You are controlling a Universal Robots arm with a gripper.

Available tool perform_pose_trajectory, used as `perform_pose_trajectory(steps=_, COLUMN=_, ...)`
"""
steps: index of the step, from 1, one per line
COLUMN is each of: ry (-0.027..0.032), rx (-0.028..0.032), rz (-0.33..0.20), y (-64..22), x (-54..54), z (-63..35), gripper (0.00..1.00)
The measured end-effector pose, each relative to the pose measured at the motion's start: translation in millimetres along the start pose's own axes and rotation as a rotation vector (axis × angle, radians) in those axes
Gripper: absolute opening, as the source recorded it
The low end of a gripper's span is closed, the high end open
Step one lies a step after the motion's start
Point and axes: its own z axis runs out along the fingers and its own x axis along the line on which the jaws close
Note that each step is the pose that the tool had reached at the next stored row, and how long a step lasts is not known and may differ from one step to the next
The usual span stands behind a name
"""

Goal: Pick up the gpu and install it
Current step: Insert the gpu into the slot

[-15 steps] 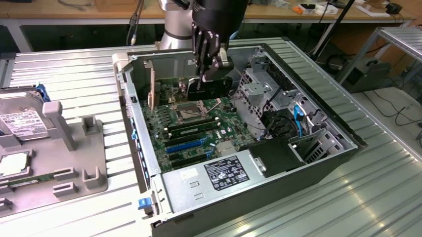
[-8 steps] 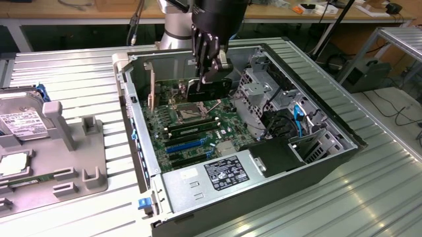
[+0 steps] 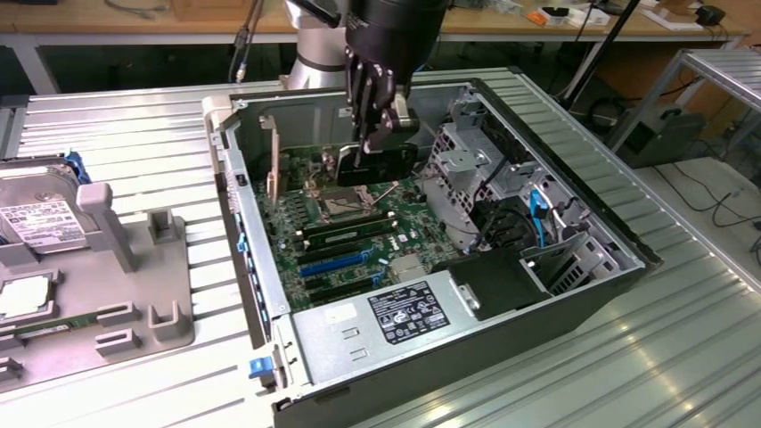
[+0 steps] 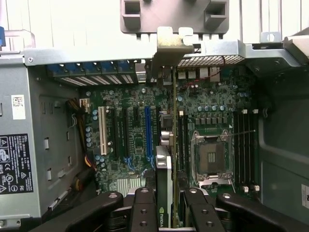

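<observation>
A robot arm's hand (image 3: pixel 380 138) (image 4: pixel 169 212) grips the gpu (image 3: pixel 378 166) (image 4: pixel 164 179) inside an open computer case (image 3: pixel 255 259) lying on its side on a ribbed metal bench (image 3: pixel 119 134). The fingers (image 4: pixel 144 208) are closed on both faces of the card, which stands on edge over the motherboard (image 3: pixel 356 234) (image 4: pixel 135 135). In the wrist view the card runs between the blue expansion slot (image 4: pixel 148 130) and the empty processor socket (image 4: pixel 212 162), its silver bracket (image 4: pixel 170 46) reaching the slotted rear wall of the case. Whether the card's edge is seated in a slot cannot be told. In the exterior view the power supply (image 3: pixel 393 314) fills the near corner of the case. On the exterior view's left, well apart from the case, a grey holder (image 3: pixel 149 267) stands beside a silver hard drive (image 3: pixel 36 223) with a white label.
</observation>
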Motion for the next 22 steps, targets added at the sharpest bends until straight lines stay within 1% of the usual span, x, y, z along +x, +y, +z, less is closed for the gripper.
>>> perform_pose_trajectory(steps=22, ry=0.0, rx=0.0, rz=0.0, y=-0.2, x=0.2, z=9.6, gripper=0.27)
